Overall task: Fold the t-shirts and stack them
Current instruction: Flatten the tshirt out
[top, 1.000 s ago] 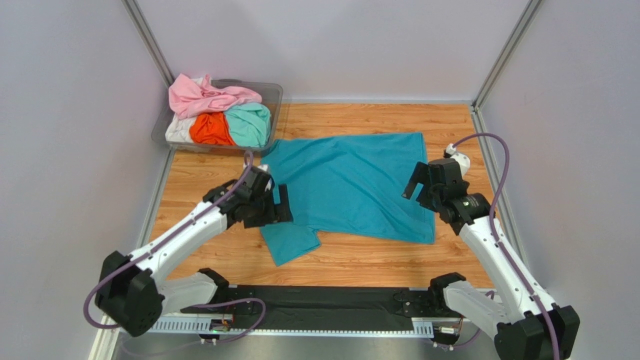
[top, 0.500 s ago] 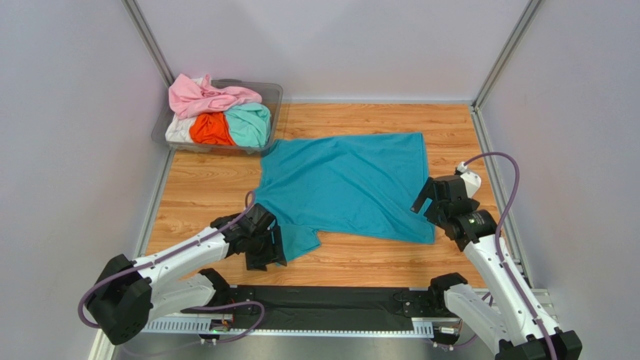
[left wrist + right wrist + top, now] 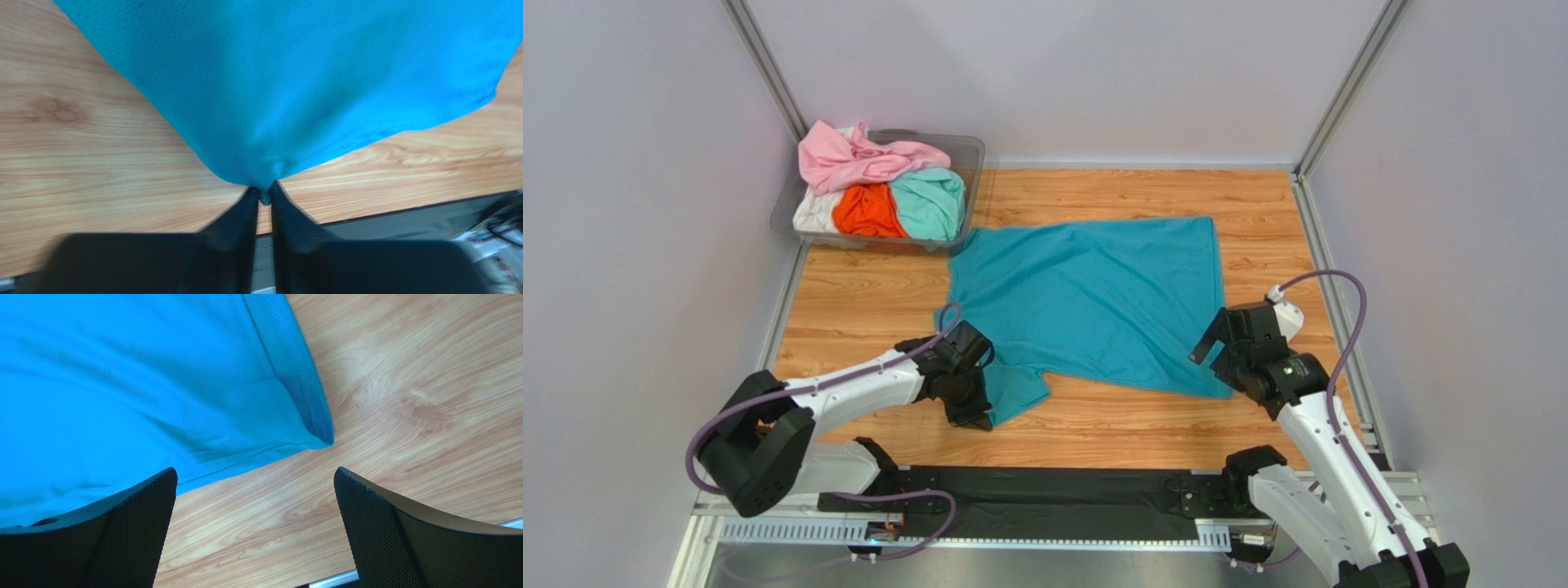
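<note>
Now, the soft deep teal-blue fabric t-shirt (image 3: 1093,300) lies flat on the wooden table (image 3: 867,306), the left gripper (image 3: 263,195) clenched on seemingly its sleeve tip, so the right gripper (image 3: 255,481), gaping over the hem corner, should lower and nip squarely.

I found the top view bright and evenly lit, with only soft shadows on the table (image 3: 842,306). In the left wrist view, the fingers (image 3: 236,239) of the left gripper (image 3: 261,195) were blurred. The right wrist view showed the hem of the teal t-shirt (image 3: 123,373) sharply.
</note>
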Motion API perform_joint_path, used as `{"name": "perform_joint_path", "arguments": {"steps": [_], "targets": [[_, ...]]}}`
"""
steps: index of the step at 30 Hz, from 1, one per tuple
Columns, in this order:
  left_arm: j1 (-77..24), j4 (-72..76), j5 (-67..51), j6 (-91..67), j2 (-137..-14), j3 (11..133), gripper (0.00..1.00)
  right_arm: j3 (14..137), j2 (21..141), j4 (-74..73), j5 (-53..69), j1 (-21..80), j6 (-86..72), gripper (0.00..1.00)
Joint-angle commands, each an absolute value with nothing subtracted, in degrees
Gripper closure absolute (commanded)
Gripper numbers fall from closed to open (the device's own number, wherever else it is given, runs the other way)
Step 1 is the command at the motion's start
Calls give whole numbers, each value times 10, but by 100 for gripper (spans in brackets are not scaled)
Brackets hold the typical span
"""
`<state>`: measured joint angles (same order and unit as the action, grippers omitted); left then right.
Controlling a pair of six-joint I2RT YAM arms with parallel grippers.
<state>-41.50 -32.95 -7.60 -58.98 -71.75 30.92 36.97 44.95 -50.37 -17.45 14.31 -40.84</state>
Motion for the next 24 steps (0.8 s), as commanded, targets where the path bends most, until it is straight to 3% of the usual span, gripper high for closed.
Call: {"name": "perform_joint_path", "arguments": {"steps": [1, 10, 14, 17, 21, 24], "targets": [[-417, -314, -2, -584, -773, 301, 99, 363, 432, -527, -139, 141, -468, 0], [-400, -416, 123, -575, -727, 347, 100, 355, 449, -562, -82, 142, -471, 3], [-317, -424, 106, -534, -687, 316, 100, 344, 496, -513, 30, 186, -437, 0], [-286, -424, 104, -509, -660, 304, 100, 369, 542, -562, -54, 255, -458, 0], [-285, -430, 96, -494, -635, 301, 100, 394, 569, -655, -173, 275, -515, 0], [-285, -446, 110, -496, -628, 303, 100, 391, 570, -642, -167, 275, -535, 2]]}}
